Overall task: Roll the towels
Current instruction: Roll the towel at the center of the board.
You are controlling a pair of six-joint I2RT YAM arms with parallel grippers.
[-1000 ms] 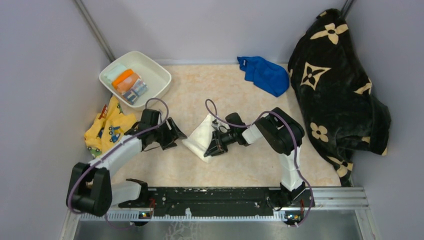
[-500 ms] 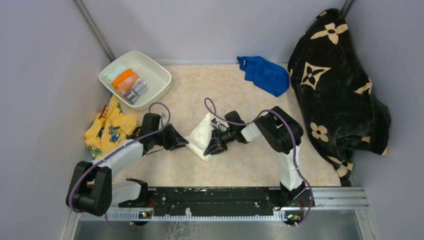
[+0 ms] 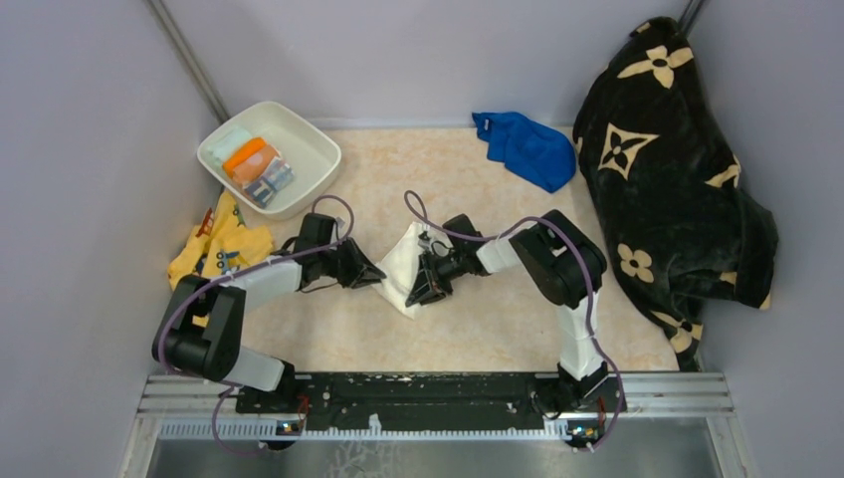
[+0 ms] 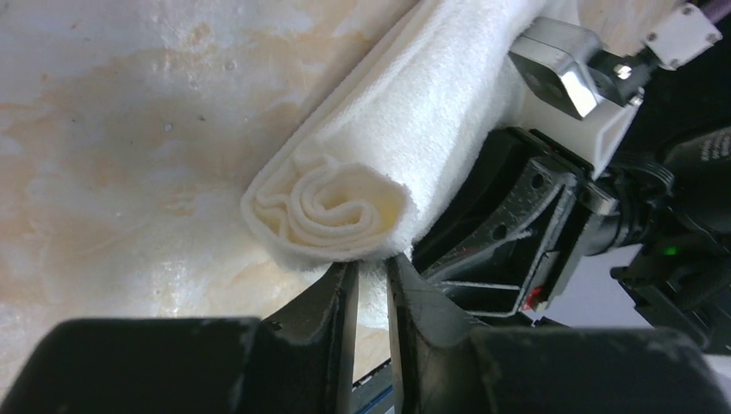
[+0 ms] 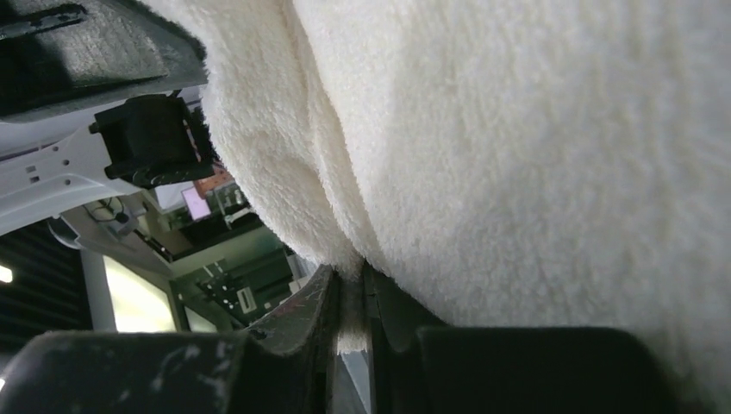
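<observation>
Overhead view of a marbled table [image 3: 478, 329]. At centre, a cream-white towel [image 3: 403, 261], partly rolled, its spiral end facing nine o'clock. Pinched at that end's lowest layer by the left gripper [image 4: 372, 276], fingers pressed nearly together. Nipped from the three o'clock side by the right gripper [image 5: 349, 289], a fold of pile caught between its fingers. At one o'clock, a crumpled royal blue towel [image 3: 527, 149]. At ten o'clock, a printed towel [image 3: 261, 169] lying beside a white tray [image 3: 309, 139].
</observation>
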